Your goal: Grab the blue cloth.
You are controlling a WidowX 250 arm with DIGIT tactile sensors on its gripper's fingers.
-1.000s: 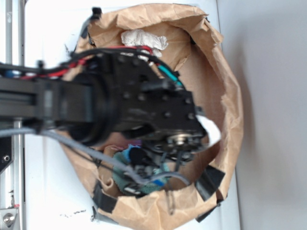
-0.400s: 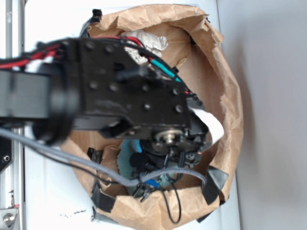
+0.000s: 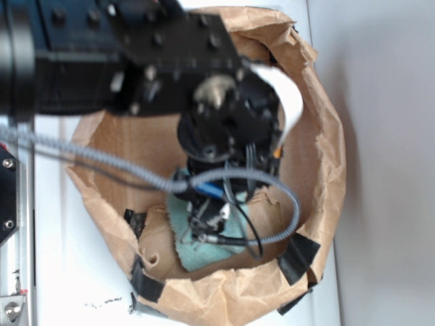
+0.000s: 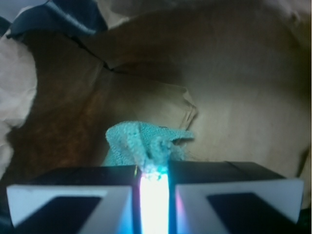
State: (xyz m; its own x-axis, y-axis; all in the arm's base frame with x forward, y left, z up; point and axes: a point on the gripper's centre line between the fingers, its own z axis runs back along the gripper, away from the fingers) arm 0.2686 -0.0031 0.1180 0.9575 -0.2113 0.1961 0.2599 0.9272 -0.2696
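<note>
Compared with a second ago, the arm (image 3: 102, 54) has swung up toward the top of the overhead view, uncovering the bag floor (image 3: 136, 146) on the left that it was hiding and now covering the far rim where the pale rag showed. The blue cloth (image 3: 204, 238) shows far more of itself, spread low in the paper bag (image 3: 326, 156), still partly under the cables and gripper. In the wrist view the gripper (image 4: 154, 187) has its two pads pressed nearly together on a peaked fold of that cloth, which rises between them while the rest trails onto the brown paper; so I judge the grab made and the lift begun, though part of the cloth looks to rest on the floor. On the left the crumpled bag wall (image 3: 102, 204) stands close to the cloth's edge; below, the taped rim (image 3: 224, 299) is just beside it. A grey cable (image 3: 272, 231) loops over the cloth's right side. Open room lies to the right over bare paper, and straight upward.
</note>
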